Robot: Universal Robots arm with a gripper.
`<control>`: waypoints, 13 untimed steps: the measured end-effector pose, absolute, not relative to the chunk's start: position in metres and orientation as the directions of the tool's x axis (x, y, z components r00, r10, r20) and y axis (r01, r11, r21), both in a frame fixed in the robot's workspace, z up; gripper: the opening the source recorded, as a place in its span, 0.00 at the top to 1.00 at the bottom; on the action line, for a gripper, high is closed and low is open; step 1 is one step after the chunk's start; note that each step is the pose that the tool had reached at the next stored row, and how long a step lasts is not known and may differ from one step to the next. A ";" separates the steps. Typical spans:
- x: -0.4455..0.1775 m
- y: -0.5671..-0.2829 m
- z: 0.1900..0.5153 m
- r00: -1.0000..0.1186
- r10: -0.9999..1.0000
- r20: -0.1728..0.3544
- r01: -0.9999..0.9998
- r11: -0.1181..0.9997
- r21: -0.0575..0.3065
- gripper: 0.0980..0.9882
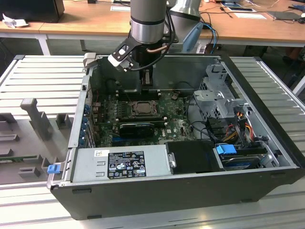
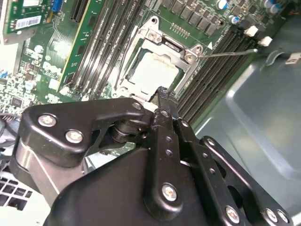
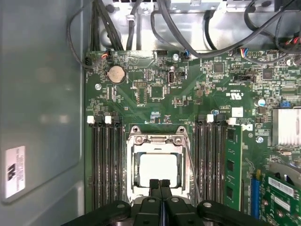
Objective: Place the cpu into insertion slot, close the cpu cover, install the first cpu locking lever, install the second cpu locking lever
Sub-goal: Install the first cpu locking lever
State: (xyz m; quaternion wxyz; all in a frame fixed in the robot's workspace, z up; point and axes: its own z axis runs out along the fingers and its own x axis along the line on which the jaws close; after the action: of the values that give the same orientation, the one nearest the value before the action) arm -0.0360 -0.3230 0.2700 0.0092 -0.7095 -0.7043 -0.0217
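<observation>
Pincer (image 3: 160,184): closed, tips together, holding nothing.
Cpu (image 3: 159,169) just ahead of tips, under cpu cover (image 3: 133,165). Hazard: tips slipping off thin locking lever (image 2: 228,52); it springs, cover lifts.

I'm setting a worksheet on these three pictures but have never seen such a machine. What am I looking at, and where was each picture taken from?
It is a robot arm reaching into an open computer case that lies on a slatted metal table. The exterior view is from a camera off the arm; both wrist views come from cameras riding on it, looking past the black gripper at the green circuit board. The pale square chip sits under a windowed metal cover. The gripper is shut, holding nothing visible, its tips at the cover's edge.
</observation>
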 end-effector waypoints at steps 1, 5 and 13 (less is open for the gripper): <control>-0.036 -0.323 0.275 0.007 0.999 0.044 1.000 -0.008 0.018 0.99; -0.036 -0.323 0.285 0.004 0.999 0.045 1.000 -0.005 0.018 0.99; -0.036 -0.323 0.284 -0.170 0.984 0.045 0.985 0.169 0.017 0.99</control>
State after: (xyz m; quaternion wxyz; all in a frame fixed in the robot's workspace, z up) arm -0.0363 -0.3230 0.2844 0.0117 -0.6443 -0.7644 -0.0213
